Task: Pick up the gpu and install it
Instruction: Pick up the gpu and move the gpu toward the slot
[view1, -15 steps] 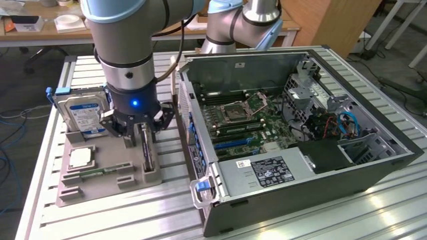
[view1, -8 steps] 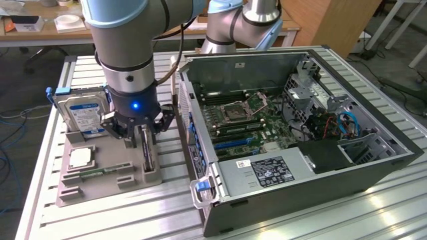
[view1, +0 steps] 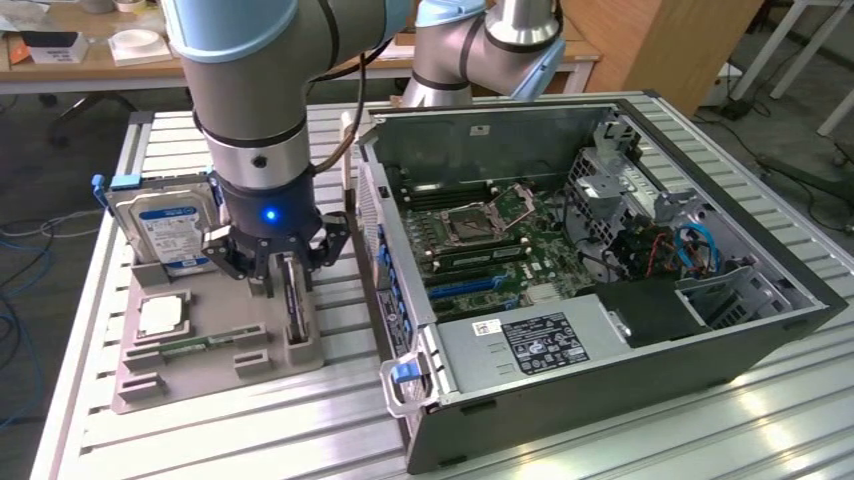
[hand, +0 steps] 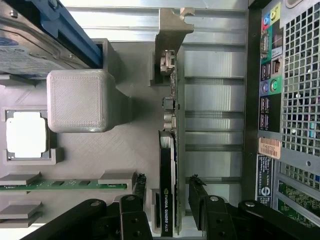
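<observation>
Black gpu (hand: 168, 165) on edge, jaws spread, gap each side

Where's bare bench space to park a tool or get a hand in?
Free: slatted aluminium table on the camera side of the grey plastic fixture tray. Crowded: narrow strip between tray and open black computer case; the open gripper straddles the upright black gpu card beside it.

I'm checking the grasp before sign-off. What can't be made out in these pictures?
1. gpu fan face: the wrist view sees the card edge-on, so that side is hidden.
2. gpu in the exterior view: mostly behind the gripper; a thin strip shows.
3. hard drive: cut off by the wrist picture's edge.
4. power supply label: print too small to read in the exterior view.
</observation>
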